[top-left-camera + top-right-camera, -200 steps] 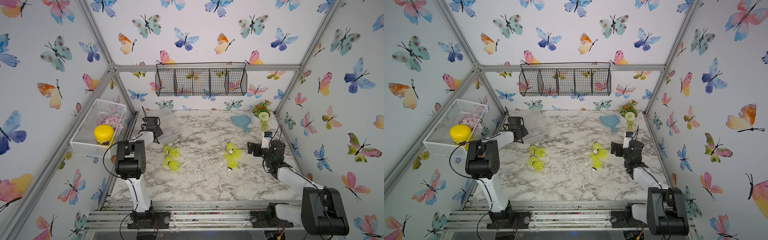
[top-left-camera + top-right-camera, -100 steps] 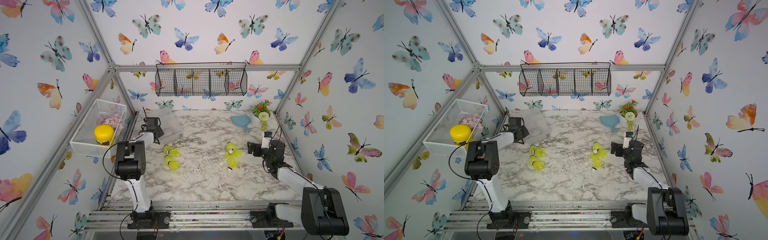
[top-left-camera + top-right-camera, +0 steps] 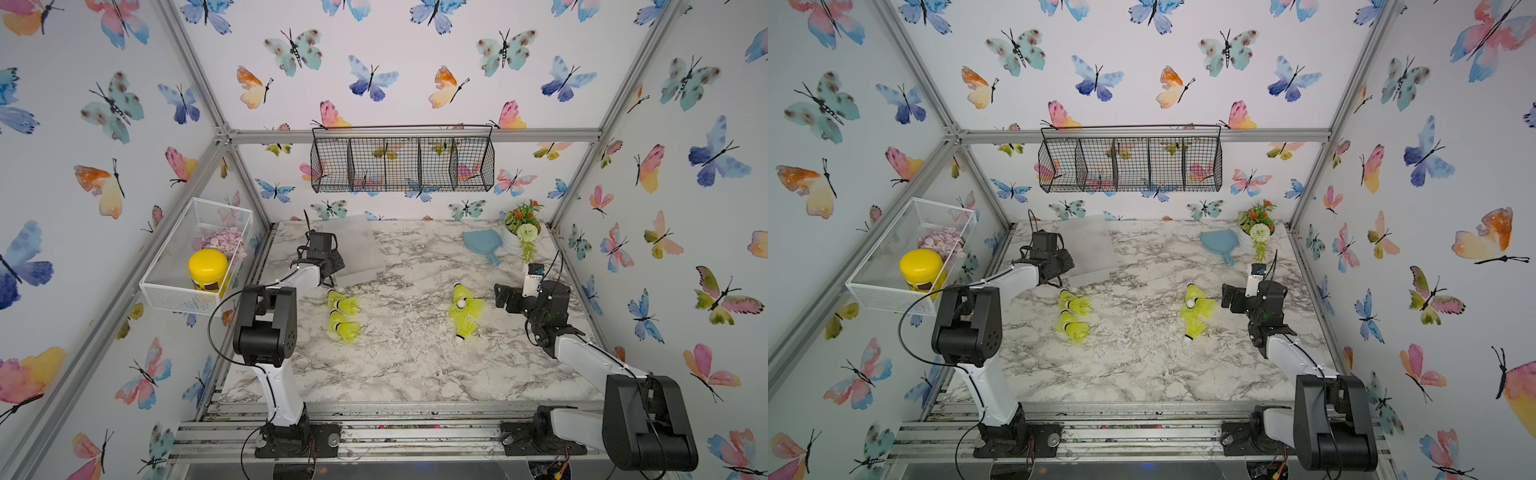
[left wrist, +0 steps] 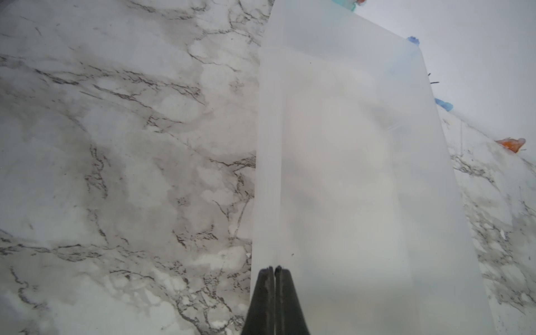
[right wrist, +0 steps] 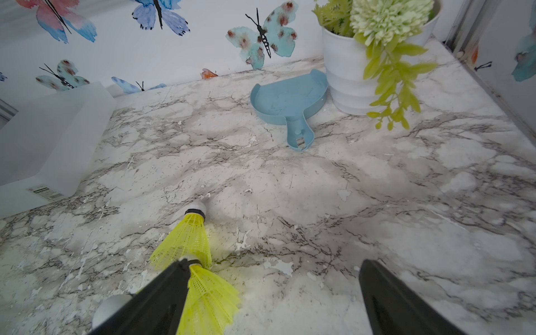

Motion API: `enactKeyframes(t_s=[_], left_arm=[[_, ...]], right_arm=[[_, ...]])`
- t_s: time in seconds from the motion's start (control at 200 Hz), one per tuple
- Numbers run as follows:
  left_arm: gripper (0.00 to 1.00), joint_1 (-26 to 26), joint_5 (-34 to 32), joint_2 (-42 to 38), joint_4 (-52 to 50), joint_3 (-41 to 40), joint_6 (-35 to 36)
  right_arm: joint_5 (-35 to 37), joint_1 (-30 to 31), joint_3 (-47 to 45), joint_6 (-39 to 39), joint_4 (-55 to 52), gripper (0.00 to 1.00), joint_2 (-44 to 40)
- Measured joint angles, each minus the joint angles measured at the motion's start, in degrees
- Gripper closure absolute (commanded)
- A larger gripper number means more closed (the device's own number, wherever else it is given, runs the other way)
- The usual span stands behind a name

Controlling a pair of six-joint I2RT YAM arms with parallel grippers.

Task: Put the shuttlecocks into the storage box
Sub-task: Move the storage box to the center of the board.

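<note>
The storage box point(image 3: 357, 245) point(image 3: 1090, 249), frosted and shallow, lies at the back left of the marble table. My left gripper point(image 4: 274, 268) point(image 3: 334, 270) is shut on the thin long wall of the storage box point(image 4: 348, 174) at its near end. Two neon shuttlecocks point(image 3: 343, 303) point(image 3: 343, 328) lie just in front of that arm. Three more lie clustered right of centre point(image 3: 467, 307) point(image 3: 1198, 309). My right gripper point(image 5: 274, 262) point(image 3: 500, 297) stands open just right of the cluster, with one finger point(image 5: 162, 295) over a shuttlecock point(image 5: 188, 237) and nothing between its fingers.
A blue dustpan point(image 3: 480, 245) point(image 5: 290, 98) and a white flower pot point(image 3: 521, 232) point(image 5: 348, 81) stand at the back right. A white mesh basket point(image 3: 195, 257) with a yellow-lidded jar point(image 3: 208, 270) hangs on the left wall. A black wire basket point(image 3: 403, 164) hangs on the back wall.
My left arm moved to the right, pulling the storage box along with it. The right arm and the shuttlecocks have not moved.
</note>
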Motion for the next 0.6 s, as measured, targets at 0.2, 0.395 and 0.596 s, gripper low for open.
enactKeyframes(t_s=[0.2, 0.395, 0.596], left_arm=[[1.0, -2.9, 1.6, 0.0, -0.1, 0.5, -0.7], [1.0, -6.3, 3.9, 0.0, 0.0, 1.8, -1.5], [1.0, -11.3, 5.4, -0.2, -0.5, 1.6, -2.6]], right_arm=[[-0.4, 0.0, 0.0, 0.0, 0.0, 0.02, 0.0], [-0.7, 0.0, 0.0, 0.0, 0.0, 0.02, 0.0], [-0.8, 0.0, 0.0, 0.1, 0.0, 0.02, 0.0]])
